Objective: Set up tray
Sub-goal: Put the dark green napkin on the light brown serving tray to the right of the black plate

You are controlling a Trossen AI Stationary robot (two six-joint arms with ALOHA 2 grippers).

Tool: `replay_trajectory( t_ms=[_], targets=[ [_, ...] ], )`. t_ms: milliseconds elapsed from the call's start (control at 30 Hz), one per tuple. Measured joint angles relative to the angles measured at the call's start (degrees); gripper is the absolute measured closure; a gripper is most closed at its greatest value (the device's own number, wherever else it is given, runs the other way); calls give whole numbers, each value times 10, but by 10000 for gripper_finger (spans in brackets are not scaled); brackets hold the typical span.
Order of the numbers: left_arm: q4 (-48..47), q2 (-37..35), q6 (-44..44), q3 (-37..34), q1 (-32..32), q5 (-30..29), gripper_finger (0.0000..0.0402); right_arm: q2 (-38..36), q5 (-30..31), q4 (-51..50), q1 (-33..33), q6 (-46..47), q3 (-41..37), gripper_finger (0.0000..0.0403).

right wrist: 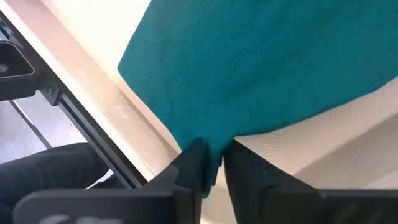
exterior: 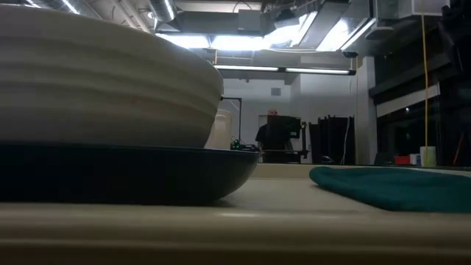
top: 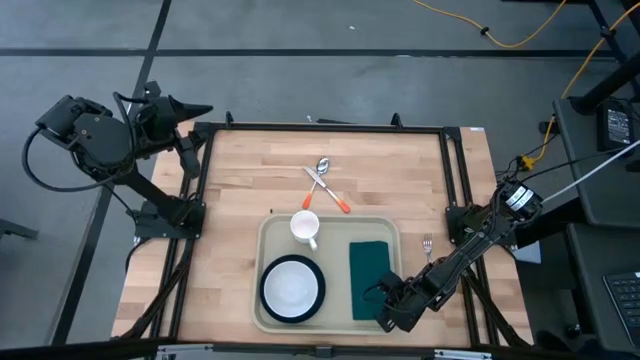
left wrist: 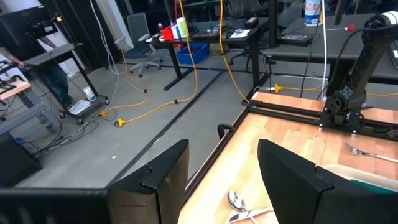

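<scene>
The cream tray [top: 272, 232] lies near the table's near edge. On it are a white cup [top: 305, 228], a white bowl on a dark plate [top: 292, 288] and a dark green napkin [top: 366, 270] lying flat. My right gripper [top: 385, 303] is low over the napkin's near right corner and shut on it. In the low view the bowl [exterior: 103, 81] fills the left, the napkin [exterior: 397, 185] lies on the right, and neither gripper shows. My left gripper [top: 195, 108] waits open beyond the table's far left corner. My right gripper [right wrist: 213, 152] pinches the green napkin between its two fingers [right wrist: 189, 167] at the near right corner [right wrist: 211, 134]. It comes slanting down from the table's right side. The cloth bunches into the narrow gap. The rest of the napkin [right wrist: 267, 62] lies spread on the tray floor.
A spoon and an orange-handled utensil [top: 322, 180] lie crossed on the wood beyond the tray. A fork [top: 428, 245] lies on the table right of the tray, close to my right arm. The spoon [left wrist: 236, 200] shows below my left gripper's fingers. A person [exterior: 274, 136] stands far behind.
</scene>
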Motion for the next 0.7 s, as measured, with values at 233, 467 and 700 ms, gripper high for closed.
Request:
replay_trajectory(
  t_ms=[233,467,700],
  targets=[
    [0,5,0,0,0,2,215,0,0,0,0,1,0,310],
    [0,6,-8,0,0,2,215,0,-14,0,0,2,0,287],
    [0,6,-9,0,0,2,215,0,-24,0,0,8,0,236]
  ],
)
